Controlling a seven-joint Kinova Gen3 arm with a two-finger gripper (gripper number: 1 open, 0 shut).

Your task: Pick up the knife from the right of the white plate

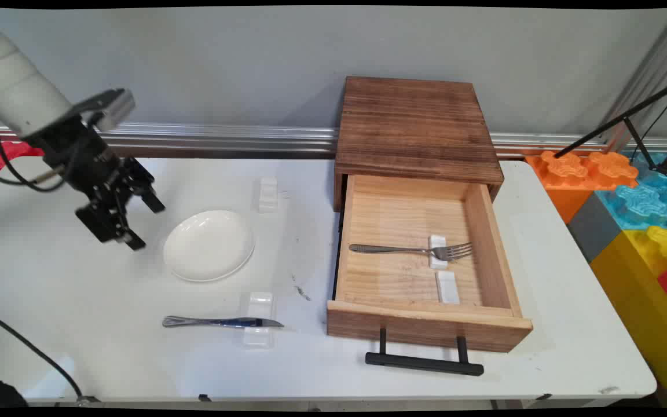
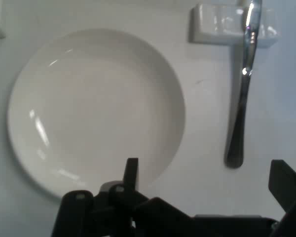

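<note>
White glazed ware is what sits nearest your gripper [image 1: 131, 223]: a shallow, empty plate [image 1: 209, 245] on the white table [image 1: 79, 289], just to the gripper's right in the main view, with nothing touching it. Your gripper holds nothing, and its two fingers stand well apart above the table; in the hand view the plate's near rim lies close to one fingertip [image 2: 131, 173]. You should judge that plate stiff, smooth and slippery, and likely to chip if knocked; its thin rim looks like the only place a finger could bite, since it lies flat on the table. In front of the plate a metal knife [image 1: 220, 322] lies with its blade across a small white rest [image 1: 258, 321], handle pointing left; it looks light, hard and slick, and its handle is the freest part to take. Another white rest [image 1: 268, 194] stands bare behind the plate. To the right, the wooden box [image 1: 417, 124] has its drawer [image 1: 368, 231] pulled fully open, black handle [image 1: 424, 363] toward you. Inside the drawer a fork [image 1: 411, 249] lies with its neck propped on a white rest [image 1: 438, 252], and a second white rest [image 1: 447, 286] lies bare just in front of it.
</note>
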